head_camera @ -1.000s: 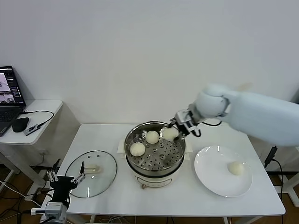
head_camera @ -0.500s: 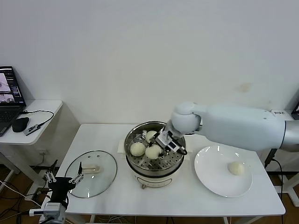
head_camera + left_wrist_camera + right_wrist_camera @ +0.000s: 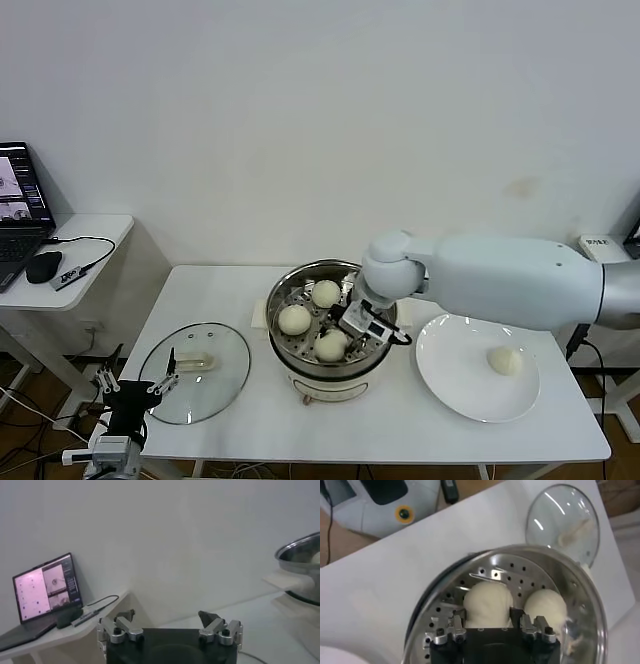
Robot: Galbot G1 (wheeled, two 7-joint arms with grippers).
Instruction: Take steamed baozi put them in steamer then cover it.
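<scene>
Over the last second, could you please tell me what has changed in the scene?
The right gripper carried a baozi from the steamer's far rim down onto its tray, near side; jaws now beside it, easing open. Unchanged: two other baozi inside, one on the plate, lid on the table, left gripper parked open.

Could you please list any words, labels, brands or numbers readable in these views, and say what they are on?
None can be read.
Laptop: the screen shows pink windows and small pictures, any text too small to read.
Steamer: no readable label or brand on its base.
Cover, plate, grey device with a yellow ring: no markings legible.
</scene>
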